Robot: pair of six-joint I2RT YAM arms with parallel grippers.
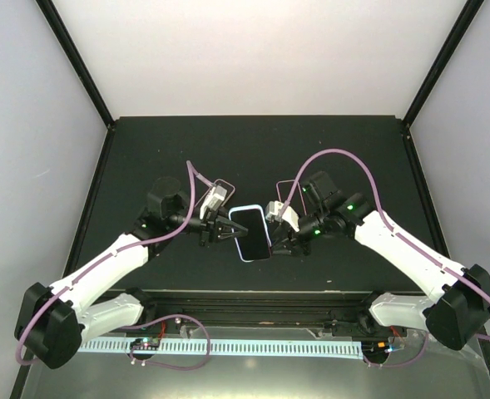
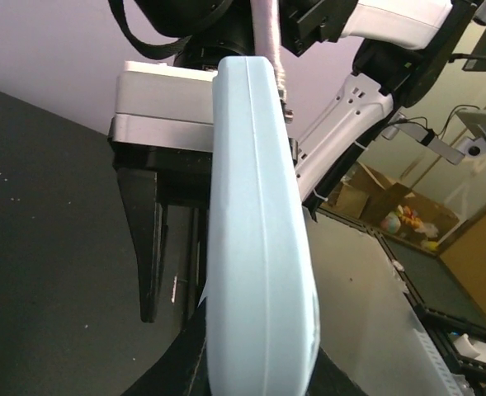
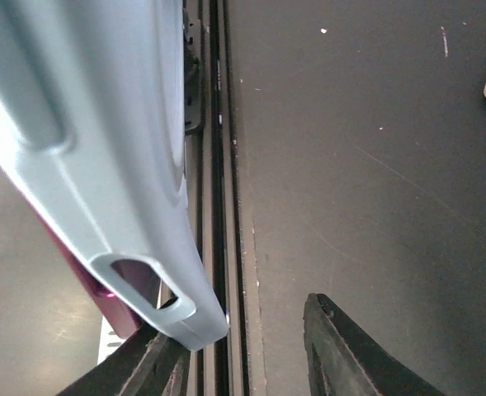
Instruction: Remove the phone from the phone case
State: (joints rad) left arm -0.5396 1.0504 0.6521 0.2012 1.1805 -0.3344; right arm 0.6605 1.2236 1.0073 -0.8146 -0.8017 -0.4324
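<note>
Quick room tour from my spot: my table (image 1: 253, 141) has a matte black top, and up close it's dotted with a few pale specks; behind it there's a plain white back panel (image 1: 253, 50), framed by black posts (image 1: 72, 58) that slant outward on both sides; the side walls (image 1: 20, 166) are pale grey with a slight lilac tint; the light is soft and pretty even; a black grooved rail (image 1: 253, 303) runs along the near edge, with a white slotted strip (image 1: 253, 347) just past it; off to the side, cardboard boxes (image 2: 362, 194) sit low down with something colourful (image 2: 403, 221) beside them, near a tan board (image 2: 482, 256).
</note>
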